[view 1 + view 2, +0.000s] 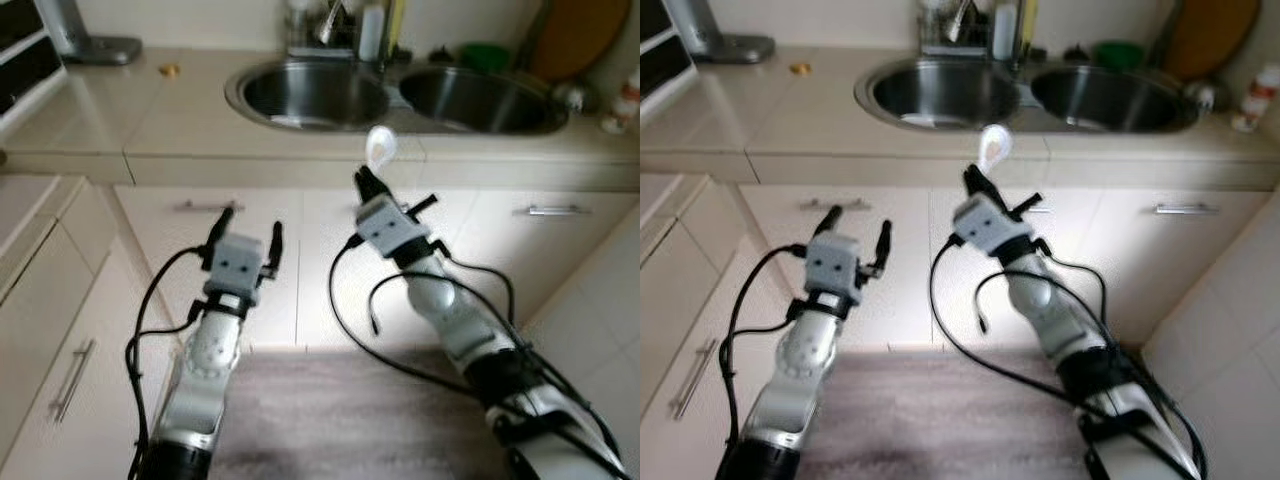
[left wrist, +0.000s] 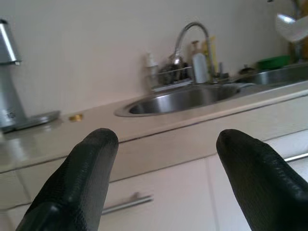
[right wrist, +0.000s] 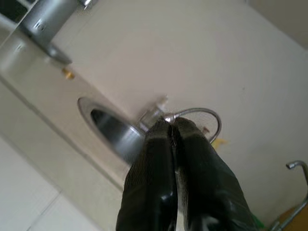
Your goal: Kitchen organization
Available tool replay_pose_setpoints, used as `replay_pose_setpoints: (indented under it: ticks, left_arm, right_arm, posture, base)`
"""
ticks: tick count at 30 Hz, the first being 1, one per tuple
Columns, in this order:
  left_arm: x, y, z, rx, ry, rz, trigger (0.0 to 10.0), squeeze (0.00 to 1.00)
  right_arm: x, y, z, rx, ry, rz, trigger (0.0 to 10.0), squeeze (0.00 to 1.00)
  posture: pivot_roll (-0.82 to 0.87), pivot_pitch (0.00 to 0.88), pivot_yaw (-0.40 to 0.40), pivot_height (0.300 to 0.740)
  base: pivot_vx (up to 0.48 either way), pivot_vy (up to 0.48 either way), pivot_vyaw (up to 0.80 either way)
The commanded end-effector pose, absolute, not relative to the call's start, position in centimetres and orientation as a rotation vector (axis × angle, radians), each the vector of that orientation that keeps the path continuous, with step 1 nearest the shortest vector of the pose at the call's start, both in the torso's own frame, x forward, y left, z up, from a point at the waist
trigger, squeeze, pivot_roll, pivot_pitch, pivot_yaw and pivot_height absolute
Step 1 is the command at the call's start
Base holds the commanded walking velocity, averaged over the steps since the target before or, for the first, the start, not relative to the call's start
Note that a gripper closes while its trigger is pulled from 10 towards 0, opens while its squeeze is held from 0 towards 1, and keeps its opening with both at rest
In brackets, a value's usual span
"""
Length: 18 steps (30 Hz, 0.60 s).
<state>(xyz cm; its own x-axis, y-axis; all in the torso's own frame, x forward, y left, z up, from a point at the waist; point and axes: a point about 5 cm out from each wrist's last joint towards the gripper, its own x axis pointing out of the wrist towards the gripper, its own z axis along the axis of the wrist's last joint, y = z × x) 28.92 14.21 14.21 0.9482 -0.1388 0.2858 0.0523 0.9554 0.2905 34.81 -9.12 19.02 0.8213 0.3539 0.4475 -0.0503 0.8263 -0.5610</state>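
Note:
My right gripper [image 1: 366,180] is raised in front of the counter edge [image 1: 300,168] and shut on the handle of a white spoon [image 1: 381,147]. The spoon's bowl stands up above the fingers, level with the near rim of the double steel sink [image 1: 310,95]. In the right wrist view the two fingertips [image 3: 163,139] are pressed together. My left gripper [image 1: 250,228] is held lower, before the cabinet doors, open and holding nothing. Its wrist view has the spoon's bowl [image 2: 291,26] at the far corner.
A faucet [image 2: 192,29] and bottles stand behind the sink. A small gold object [image 1: 169,70] and a silver appliance base [image 1: 95,45] lie on the counter to the left. A side cabinet run [image 1: 70,380] closes the left; a grey rug [image 1: 340,410] covers the floor.

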Motion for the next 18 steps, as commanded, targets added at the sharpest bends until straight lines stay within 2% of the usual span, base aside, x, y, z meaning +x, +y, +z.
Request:
replay_pose_setpoints:
  ticks: [1,18]
  left_arm:
    - [29.0,14.3,14.7,0.286,-0.328,-0.093,10.0,0.00]
    - [28.9,14.4,14.7,0.288,-0.329,-0.094,10.0,0.00]
  right_arm:
    - [35.0,-9.0,19.7,-0.528,-0.583,0.208,10.0,0.00]
    - [35.9,-11.3,20.5,-0.472,-0.558,0.039,10.0,0.00]
  posture:
    - [0.13,0.000,-0.077,0.740]
    - [0.13,0.000,-0.071,0.740]
  base:
    - [0.285,0.000,0.00]
    - [0.285,0.000,0.00]
